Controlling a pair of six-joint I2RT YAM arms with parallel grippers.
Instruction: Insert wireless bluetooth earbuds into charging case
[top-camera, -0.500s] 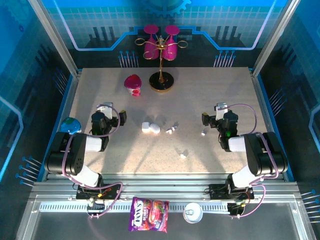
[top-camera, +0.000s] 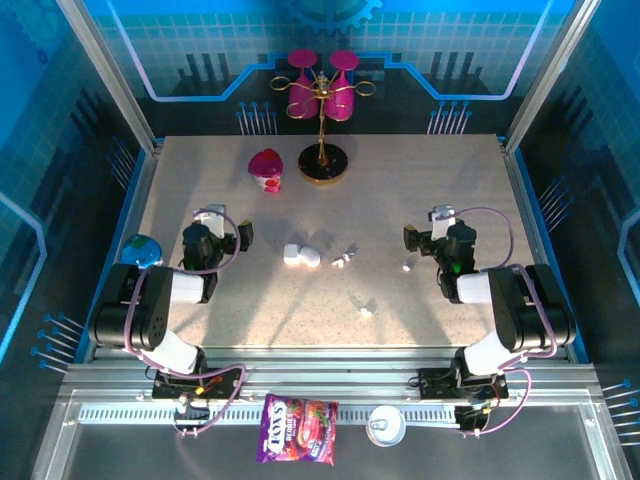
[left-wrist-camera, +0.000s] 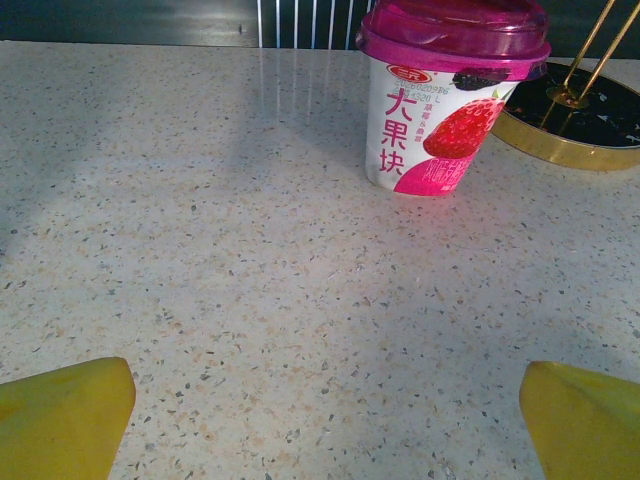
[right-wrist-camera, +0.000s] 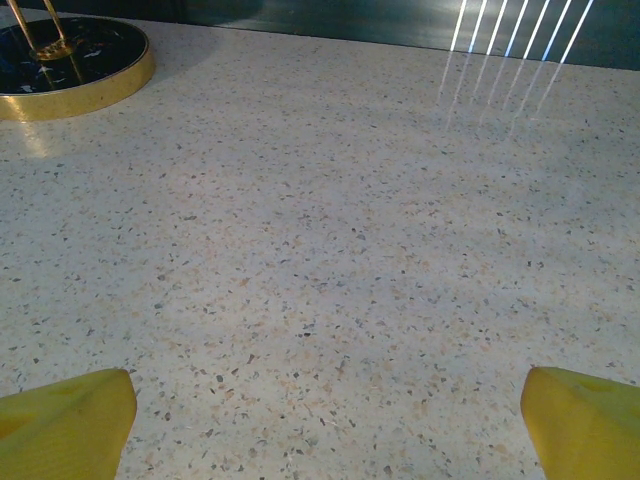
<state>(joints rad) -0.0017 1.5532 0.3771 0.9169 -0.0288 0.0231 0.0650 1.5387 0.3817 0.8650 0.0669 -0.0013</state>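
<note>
Two white pebble-like charging cases lie side by side at mid-table. Tiny white earbuds lie loose to their right: two close together, one further right, one nearer the front. My left gripper rests folded back left of the cases, open, its yellow fingertips wide apart over bare table. My right gripper rests right of the earbuds, also open, with yellow fingertips spread and nothing between them.
A pink-lidded yoghurt cup stands ahead of the left gripper, beside the gold-rimmed black base of a stand holding pink glasses. A blue object sits at the left edge. A candy bag and a tin lie in front of the arm bases.
</note>
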